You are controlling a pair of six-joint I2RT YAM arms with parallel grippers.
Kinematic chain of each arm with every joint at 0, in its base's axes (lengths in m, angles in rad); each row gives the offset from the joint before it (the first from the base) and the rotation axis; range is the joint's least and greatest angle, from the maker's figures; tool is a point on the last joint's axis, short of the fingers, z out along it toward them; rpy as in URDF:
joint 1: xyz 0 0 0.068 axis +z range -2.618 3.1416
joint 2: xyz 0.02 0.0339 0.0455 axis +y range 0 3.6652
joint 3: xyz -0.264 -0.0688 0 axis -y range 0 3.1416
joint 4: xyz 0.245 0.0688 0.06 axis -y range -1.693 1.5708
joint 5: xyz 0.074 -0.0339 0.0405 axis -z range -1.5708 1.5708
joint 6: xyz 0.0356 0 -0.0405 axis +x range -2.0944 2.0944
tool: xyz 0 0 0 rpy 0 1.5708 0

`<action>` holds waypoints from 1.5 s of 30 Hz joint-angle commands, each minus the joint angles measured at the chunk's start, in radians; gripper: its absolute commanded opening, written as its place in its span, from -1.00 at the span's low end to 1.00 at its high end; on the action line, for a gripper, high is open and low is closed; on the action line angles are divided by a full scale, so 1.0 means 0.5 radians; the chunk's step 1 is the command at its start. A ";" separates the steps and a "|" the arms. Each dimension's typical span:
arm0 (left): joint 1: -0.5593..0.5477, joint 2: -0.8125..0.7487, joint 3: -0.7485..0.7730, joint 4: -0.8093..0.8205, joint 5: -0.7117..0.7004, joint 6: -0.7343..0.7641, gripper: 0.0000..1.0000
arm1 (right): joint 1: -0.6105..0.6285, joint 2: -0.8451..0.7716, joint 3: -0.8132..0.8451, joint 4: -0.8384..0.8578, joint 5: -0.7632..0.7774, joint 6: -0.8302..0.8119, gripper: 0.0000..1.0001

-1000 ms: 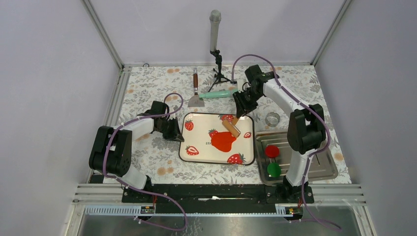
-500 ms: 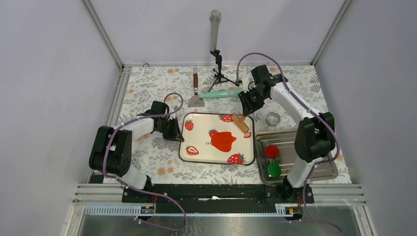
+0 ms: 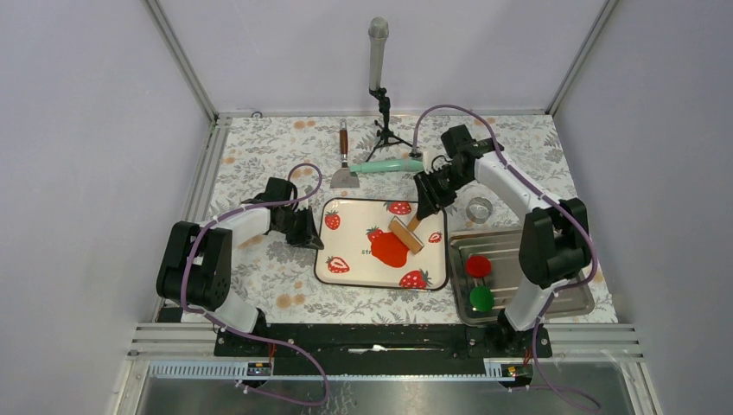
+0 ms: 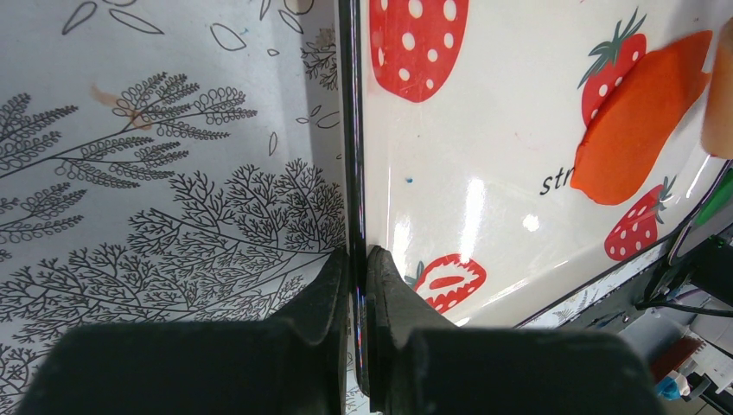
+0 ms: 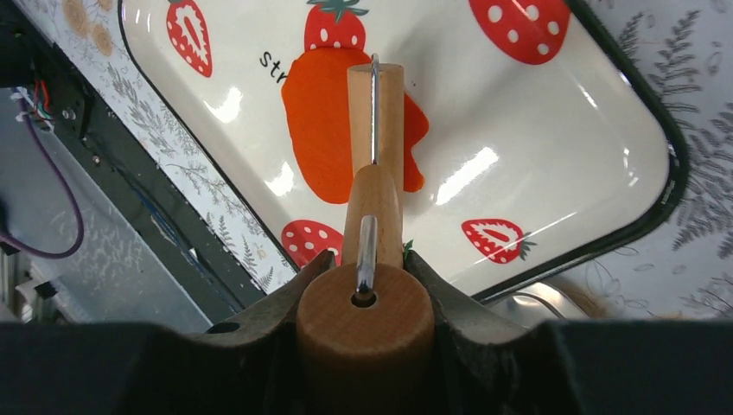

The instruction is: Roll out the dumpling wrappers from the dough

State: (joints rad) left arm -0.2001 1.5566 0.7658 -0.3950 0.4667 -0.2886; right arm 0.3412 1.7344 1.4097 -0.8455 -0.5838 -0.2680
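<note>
The dough (image 3: 391, 249) is a flat, irregular orange-red sheet in the middle of the strawberry-print tray (image 3: 346, 275). My right gripper (image 3: 421, 210) is shut on the handle of a small wooden roller (image 3: 405, 234), whose head rests on the dough's far right edge. In the right wrist view the roller (image 5: 375, 112) lies across the dough (image 5: 315, 121), with the gripper (image 5: 365, 290) round its handle. My left gripper (image 3: 309, 235) is shut on the tray's left rim (image 4: 353, 173); the dough (image 4: 635, 130) also shows in the left wrist view. No round-edged wrapper is in view.
A metal tray (image 3: 562, 298) at the right holds a crimson disc (image 3: 478, 265) and a green disc (image 3: 481, 298). A metal ring cutter (image 3: 479, 208) lies behind it. A scraper (image 3: 345, 173), a green-handled tool (image 3: 386, 165) and a microphone stand (image 3: 379, 78) are at the back.
The right gripper drew the roller back off the dough toward the tray's far right, then pushed it forward onto the dough's edge again. The left arm has not moved.
</note>
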 commanded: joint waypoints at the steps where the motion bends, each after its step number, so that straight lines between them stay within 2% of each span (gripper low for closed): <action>1: -0.005 -0.035 0.012 0.021 -0.078 0.062 -1.00 | 0.021 0.070 0.040 -0.048 -0.185 0.011 -1.00; 12: -0.002 -0.027 0.008 0.026 -0.081 0.059 -1.00 | 0.094 0.190 -0.018 -0.012 -0.137 0.040 -1.00; 20: 0.004 -0.026 0.008 0.026 -0.081 0.056 -1.00 | 0.282 0.210 -0.194 0.151 0.226 0.060 -1.00; 27: 0.007 -0.036 0.003 0.026 -0.085 0.056 -1.00 | 0.308 0.255 -0.322 0.276 0.424 0.078 -1.00; 33: 0.007 -0.044 0.003 0.032 -0.087 0.053 -1.00 | 0.411 0.280 -0.287 0.312 0.324 0.102 -1.00; 36: 0.007 -0.044 0.008 0.032 -0.090 0.053 -1.00 | 0.459 0.280 -0.205 0.310 0.151 0.120 -1.00; 41: 0.007 -0.037 0.015 0.031 -0.084 0.053 -1.00 | 0.488 0.260 0.090 0.263 -0.242 0.146 -1.00; 45: 0.007 -0.035 0.012 0.024 -0.074 0.053 -1.00 | 0.479 0.234 0.348 0.204 -0.218 0.197 -1.00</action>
State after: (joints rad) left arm -0.2001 1.5566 0.7658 -0.3950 0.4667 -0.2886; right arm 0.5827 1.8778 1.4570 -0.7422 -0.6968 -0.1585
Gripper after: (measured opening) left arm 0.068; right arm 0.396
